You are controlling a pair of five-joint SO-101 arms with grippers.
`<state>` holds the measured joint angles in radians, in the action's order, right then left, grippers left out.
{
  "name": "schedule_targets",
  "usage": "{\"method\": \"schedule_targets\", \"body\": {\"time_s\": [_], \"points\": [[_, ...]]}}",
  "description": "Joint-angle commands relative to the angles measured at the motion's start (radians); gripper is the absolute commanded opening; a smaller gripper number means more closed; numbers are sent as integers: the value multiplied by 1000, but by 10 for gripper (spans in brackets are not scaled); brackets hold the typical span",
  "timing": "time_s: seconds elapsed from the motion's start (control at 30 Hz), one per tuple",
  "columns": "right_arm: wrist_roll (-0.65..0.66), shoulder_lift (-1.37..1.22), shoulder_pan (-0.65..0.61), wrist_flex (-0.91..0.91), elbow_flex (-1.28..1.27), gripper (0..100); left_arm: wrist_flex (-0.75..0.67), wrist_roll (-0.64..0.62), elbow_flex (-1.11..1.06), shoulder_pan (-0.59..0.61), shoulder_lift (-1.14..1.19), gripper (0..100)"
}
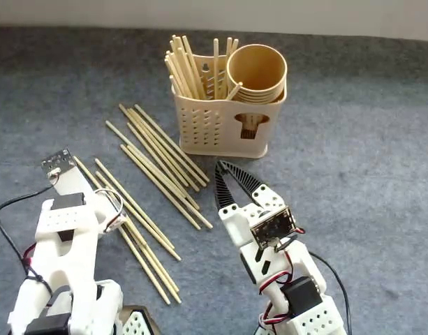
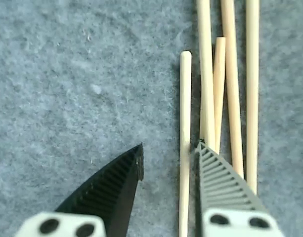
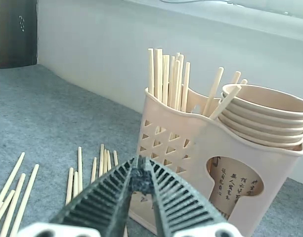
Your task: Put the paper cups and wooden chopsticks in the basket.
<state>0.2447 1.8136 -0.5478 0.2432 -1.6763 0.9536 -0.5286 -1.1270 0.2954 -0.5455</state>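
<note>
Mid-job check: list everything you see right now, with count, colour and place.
Basket: one, cream, far middle of the mat.
Cups: one stack of about five, tan, in the basket's right compartment.
Basket chopsticks: a bunch too packed to count, pale wood, upright, mostly in the left compartment.
Loose chopsticks: over a dozen, pale wood, lying on the mat in front-left of the basket.
Mat: one, grey, covering the table.
Left gripper: black fingers, open, low over the loose chopsticks with one between its jaws.
Right gripper: black fingers, shut, empty, just in front of the basket.
</note>
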Motion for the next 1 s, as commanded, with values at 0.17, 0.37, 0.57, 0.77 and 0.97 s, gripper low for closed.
{"method": "schedule_targets", "body": {"time_s": [0.17,0.37,0.57,0.77,0.97], "points": [[11,19,8,4,-102,6,23,-8,16,-30,-12,178],[11,19,8,4,-102,6,-6,-11,-12,-30,-10,177],[11,19,8,4,-102,6,-100,-9,-51,-30,-10,34],[11,18,8,4,-102,6,-129,-9,-62,-30,-10,33],[11,18,8,4,-102,6,-132,-11,-64,-30,-12,23]]}}
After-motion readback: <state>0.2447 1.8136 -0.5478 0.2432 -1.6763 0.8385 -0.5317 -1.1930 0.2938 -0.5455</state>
